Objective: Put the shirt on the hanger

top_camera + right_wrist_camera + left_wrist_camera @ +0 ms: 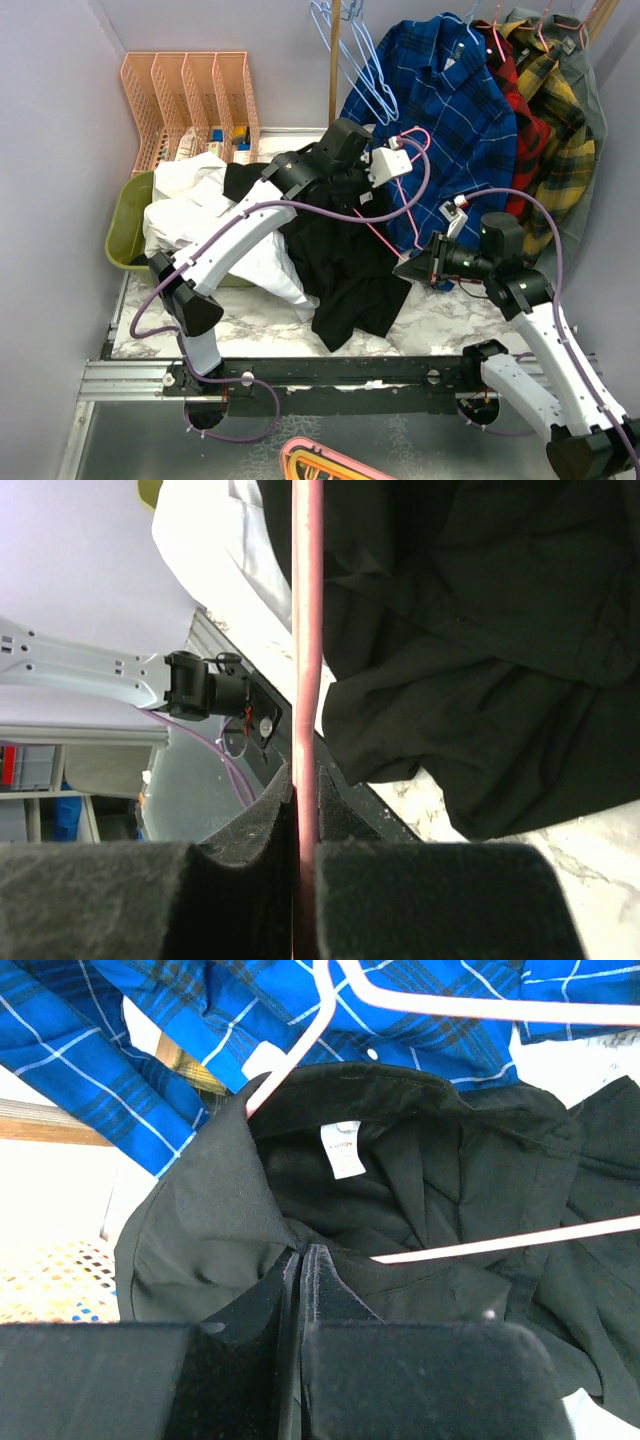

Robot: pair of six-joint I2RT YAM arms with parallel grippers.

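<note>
The black shirt [345, 270] hangs from my left gripper above the marble table, partly over a white garment. Its collar and white label show in the left wrist view, where my left gripper [303, 1252] is shut on the shirt [420, 1160] at the collar's near edge. One arm of the thin pink hanger [500, 1243] lies inside the collar opening, and its other side rises past the collar's left edge. My right gripper [410, 265] is at the shirt's right side. It is shut on the hanger [307, 630], whose wire runs straight up between the pads [345, 790] beside the shirt [480, 630].
A white garment [200, 200] spills from a green basket [125, 225] at the left. A pink wire organiser [190, 100] stands at the back left. A blue plaid shirt [440, 110], red and yellow plaid shirts [555, 110] and light blue hangers [360, 60] hang at the back.
</note>
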